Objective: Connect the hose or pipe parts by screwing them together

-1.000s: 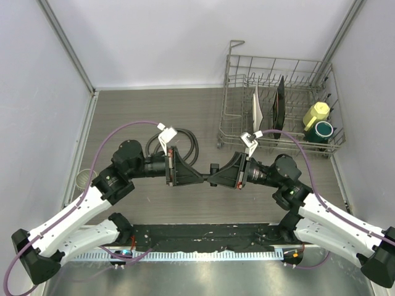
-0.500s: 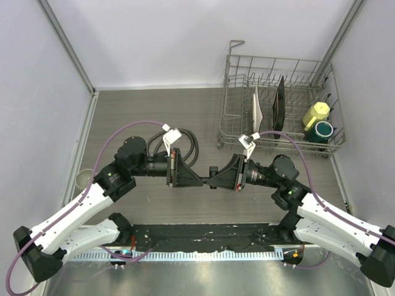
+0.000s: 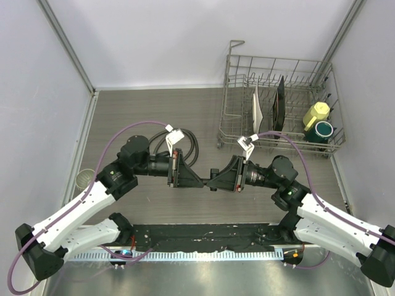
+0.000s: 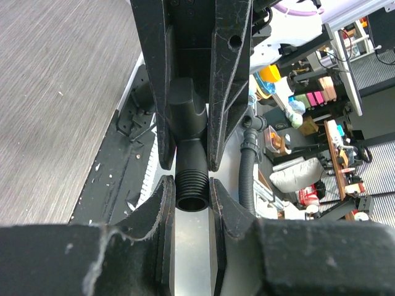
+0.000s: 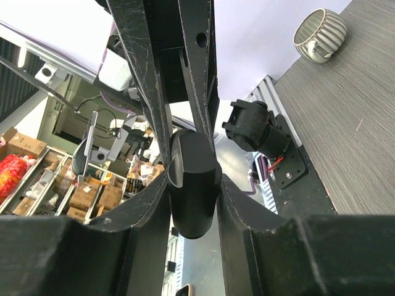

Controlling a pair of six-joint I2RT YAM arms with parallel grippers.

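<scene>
Both hold the T-shaped fitting (image 4: 187,114) aloft: left pincer (image 4: 192,188) on its thread, right pincer (image 5: 194,188) on its barrel. The hose (image 3: 196,150) lies unjoined on the table (image 3: 142,111); screwing remains.

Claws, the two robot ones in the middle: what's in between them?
A small black T-shaped fitting with a threaded end, hugged by the left claw and the right claw. The left wrist view shows it best.
</scene>
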